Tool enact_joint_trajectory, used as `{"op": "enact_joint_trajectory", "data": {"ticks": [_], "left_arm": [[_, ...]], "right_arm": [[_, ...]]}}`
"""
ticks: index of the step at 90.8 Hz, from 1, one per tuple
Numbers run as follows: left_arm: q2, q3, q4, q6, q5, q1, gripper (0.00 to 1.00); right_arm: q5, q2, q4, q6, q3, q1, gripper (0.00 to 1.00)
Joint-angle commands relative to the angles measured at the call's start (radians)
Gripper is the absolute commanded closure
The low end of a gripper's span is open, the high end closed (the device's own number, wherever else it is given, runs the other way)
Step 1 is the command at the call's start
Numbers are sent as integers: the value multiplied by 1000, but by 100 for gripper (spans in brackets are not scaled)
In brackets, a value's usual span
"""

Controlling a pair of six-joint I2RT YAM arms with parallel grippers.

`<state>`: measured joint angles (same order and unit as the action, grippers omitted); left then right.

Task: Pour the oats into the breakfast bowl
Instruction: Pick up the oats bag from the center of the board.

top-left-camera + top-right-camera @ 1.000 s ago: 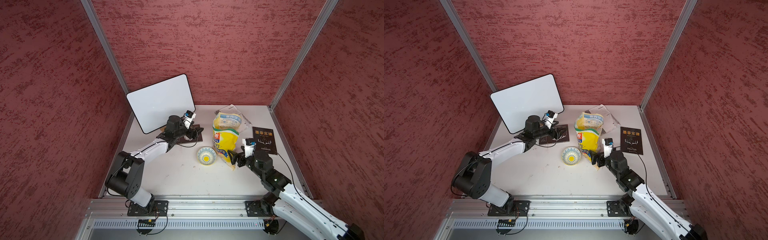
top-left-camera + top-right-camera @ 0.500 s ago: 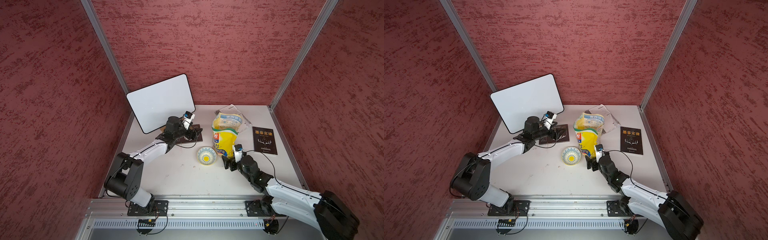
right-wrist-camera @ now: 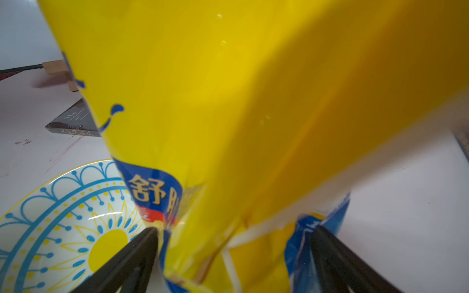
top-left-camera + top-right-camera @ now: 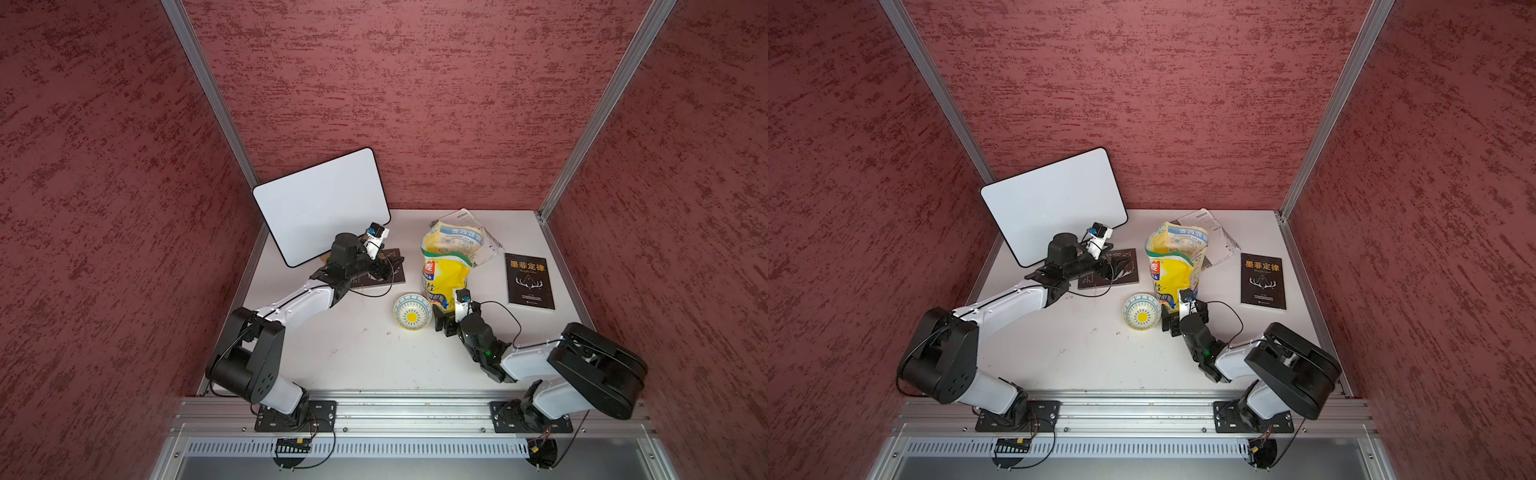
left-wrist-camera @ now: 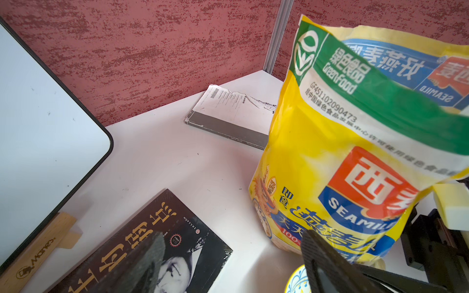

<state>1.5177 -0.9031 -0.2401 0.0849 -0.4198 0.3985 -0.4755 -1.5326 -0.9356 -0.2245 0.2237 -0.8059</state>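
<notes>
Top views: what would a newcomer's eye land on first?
The tall yellow oat bag stands mid-table, dwarfing the empty breakfast bowl beside its base. The right gripper straddles the bag's bottom edge, jaws open. A white board leans in the back left corner.

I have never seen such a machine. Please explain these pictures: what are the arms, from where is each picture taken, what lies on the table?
Two robot arms stand at the edge of a white table; each ends in a two-fingered tool. Both top views look down from overhead; the other two pictures come from cameras on the wrists. On the table are a yellow SEAMILD oat bag, an empty patterned bowl beside it, a whiteboard, a black book, another dark book and a booklet. The right tool is open, its fingers on either side of the bag's bottom corner. The left tool is open above the dark book and holds nothing.
</notes>
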Motion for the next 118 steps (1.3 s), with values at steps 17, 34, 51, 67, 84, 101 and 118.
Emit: {"op": "enact_joint_trajectory", "data": {"ticks": [17,34,51,67,84,101,118], "left_arm": [[-40,31,-18,23,8,-7,10],[-40,52,-43,-3,17,-8,10],[-40,61,-41,-24,28,-7,10],[-48,68,-34,-29,41,-6,10],[-63,72,-26,-24,47,-5,10],[-80,77,-15,-22,50,-5,10],[-120,118,-33,-61,33,-6,10]], "right_arm": [[-30,-124,-61,14,84,-12,5],[-56,-163,-120,29,88,-10,6],[-51,-208,-163,46,92,-6,8],[-38,-247,-241,63,85,6,24],[-23,-208,-227,82,78,21,56],[17,-57,-32,109,102,44,84],[46,183,439,163,230,71,100]]}}
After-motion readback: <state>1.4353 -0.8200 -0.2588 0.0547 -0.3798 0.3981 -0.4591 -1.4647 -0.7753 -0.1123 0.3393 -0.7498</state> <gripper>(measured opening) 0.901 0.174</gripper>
